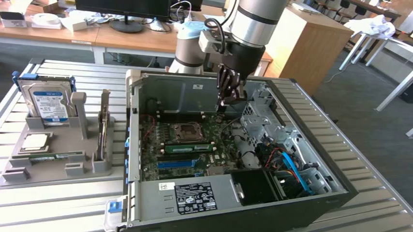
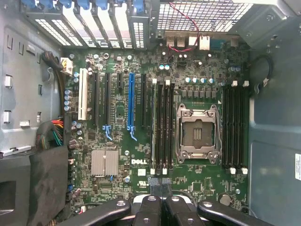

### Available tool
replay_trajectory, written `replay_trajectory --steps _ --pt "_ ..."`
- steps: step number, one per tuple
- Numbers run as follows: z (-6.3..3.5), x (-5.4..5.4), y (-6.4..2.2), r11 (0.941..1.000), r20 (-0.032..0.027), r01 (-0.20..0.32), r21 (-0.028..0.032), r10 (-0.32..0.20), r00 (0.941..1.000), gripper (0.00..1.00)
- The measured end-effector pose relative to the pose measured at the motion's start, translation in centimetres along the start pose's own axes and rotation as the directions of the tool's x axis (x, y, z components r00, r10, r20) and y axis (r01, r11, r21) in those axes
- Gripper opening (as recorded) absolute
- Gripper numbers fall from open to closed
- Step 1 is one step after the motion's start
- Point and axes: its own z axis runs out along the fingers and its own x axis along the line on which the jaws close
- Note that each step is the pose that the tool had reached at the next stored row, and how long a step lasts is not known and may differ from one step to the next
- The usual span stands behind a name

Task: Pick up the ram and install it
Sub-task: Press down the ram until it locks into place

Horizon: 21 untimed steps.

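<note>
Ram [image 1: 187,146]: green stick with dark chips, standing on edge in a motherboard [image 2: 188,183] slot, just beside the bare processor socket [image 2: 197,134], inside the opened computer case [image 1: 193,87]. Looks level and fully down from the exterior view; end clips too small to judge.

End effector [image 1: 226,100]: fingers together, nothing between them. Hangs over the motherboard within the case opening, pointing down, well apart from the stick.

Step, as judged: past pick and insertion, with at most a seating check left. Caveat: second green stick [image 1: 55,155], on edge in the grey tray [image 1: 58,166] outside the case. Cannot rule out that one being the piece meant, with the pick not yet begun.

For any further pressing: even force along the top edge, square to the slot, no tilt toward either end. For any pick from the tray: fingers parted first, then a grip across the thin faces.

Also on the tray: hard drive [image 1: 45,104], upright in its holder; square processor chip [image 1: 34,142], lying flat.

Surface: slatted metal table [image 1: 58,208]; case and tray side by side, tray on the exterior view's left.

Room: wooden desks [image 1: 129,38] behind, with a monitor [image 1: 125,9]; wooden cabinet [image 1: 310,43]; grey floor [image 1: 368,111].
</note>
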Motion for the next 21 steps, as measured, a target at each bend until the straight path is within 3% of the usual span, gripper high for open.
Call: replay_trajectory --steps 7,21 --pt "0.09 0.0 -0.01 1.0 0.0003 0.0 0.0001 0.0 1.0 0.1" --pt "1.3 0.0 -0.05 1.0 0.0 0.0 0.0 0.0 1.0 0.1"
